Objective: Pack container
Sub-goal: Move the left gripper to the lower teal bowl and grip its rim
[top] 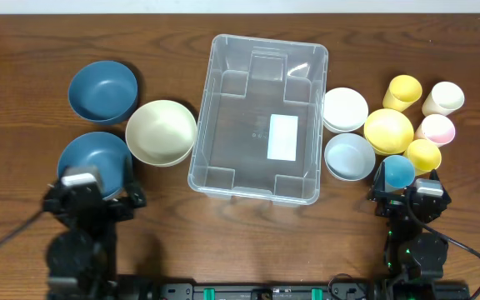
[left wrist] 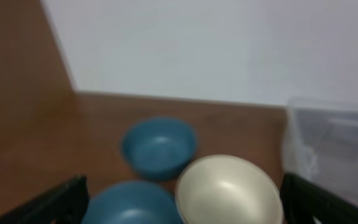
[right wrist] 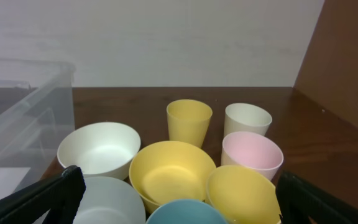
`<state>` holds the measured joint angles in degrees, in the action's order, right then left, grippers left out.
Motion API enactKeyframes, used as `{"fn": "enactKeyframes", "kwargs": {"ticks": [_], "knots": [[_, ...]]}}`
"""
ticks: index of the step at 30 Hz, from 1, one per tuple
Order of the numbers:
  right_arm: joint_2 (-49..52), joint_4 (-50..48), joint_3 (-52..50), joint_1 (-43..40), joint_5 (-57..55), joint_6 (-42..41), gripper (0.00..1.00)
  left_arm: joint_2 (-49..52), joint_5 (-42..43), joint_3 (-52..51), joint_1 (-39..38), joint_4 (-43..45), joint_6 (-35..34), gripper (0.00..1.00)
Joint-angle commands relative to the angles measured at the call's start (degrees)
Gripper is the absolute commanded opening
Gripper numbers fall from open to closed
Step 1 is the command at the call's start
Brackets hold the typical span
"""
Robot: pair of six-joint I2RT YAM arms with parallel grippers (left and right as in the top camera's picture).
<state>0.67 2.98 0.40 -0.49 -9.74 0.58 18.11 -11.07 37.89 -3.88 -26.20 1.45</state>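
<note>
Container: I've got the large clear rectangular plastic container (top: 240,108) in the middle of the brown wooden table (top: 23,50), long side running away from me, with a white label (top: 282,137) on its base.
Inside it: nothing. I can see straight through to the bare base.
Left pile: a deep dark-blue bowl (top: 102,90) at the far side, a second blue bowl (top: 86,154) nearer me, and a cream bowl (top: 162,132) just beside the container's left wall.
Right pile: a white bowl (top: 345,108) and a pale grey-blue bowl (top: 349,157) sit next to the right wall, with a yellow bowl (top: 388,131) just past them. Further out is a cluster of cups: tall yellow cup (top: 402,92), cream cup (top: 443,98), pink cup (top: 436,129), second yellow cup (top: 423,155) and light-blue cup (top: 398,172).
Left gripper: the left gripper (top: 94,195) has its jaws spread wide and carries nothing. It hovers at the near edge, high above the second blue bowl, and it isn't touching.
Right gripper: the right gripper (top: 411,197) is also wide and empty, with the light-blue cup right in front of it.
Progress: nothing is packed, so I read this as the very start.
Left to do: everything. Six bowls and five cups have to go in, and I reckon nesting them would save room.
</note>
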Motion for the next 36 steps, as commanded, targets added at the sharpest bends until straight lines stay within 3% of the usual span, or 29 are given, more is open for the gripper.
{"fn": "enactKeyframes", "kwargs": {"ticks": [1,5,9,22,25,29,36], "knots": [[-0.39,0.24,-0.09,0.55,-0.35,-0.76,0.99,9.9,-7.72,12.72,-0.22,-9.01,0.46,0.98],[-0.39,0.26,-0.09,0.55,-0.35,-0.76,0.99,22.45,-8.07,28.52,-0.15,-27.08,0.39,0.98],[-0.39,0.24,-0.09,0.55,-0.35,-0.76,0.99,31.3,-5.9,39.3,-0.17,-37.79,0.0,0.98],[-0.39,0.24,-0.09,0.55,-0.35,-0.76,0.99,35.58,-1.62,42.21,1.27,-40.74,-1.11,0.98],[-0.39,0.24,-0.09,0.55,-0.35,-0.76,0.99,37.57,-1.55,42.21,6.91,-42.29,-6.23,0.98],[-0.39,0.24,-0.09,0.55,-0.35,-0.76,0.99,43.52,3.32,42.16,18.4,-42.84,-6.99,0.98],[-0.39,0.24,-0.09,0.55,-0.35,-0.76,0.99,58.42,31.58,42.16,37.68,-42.45,4.13,0.98]]}}
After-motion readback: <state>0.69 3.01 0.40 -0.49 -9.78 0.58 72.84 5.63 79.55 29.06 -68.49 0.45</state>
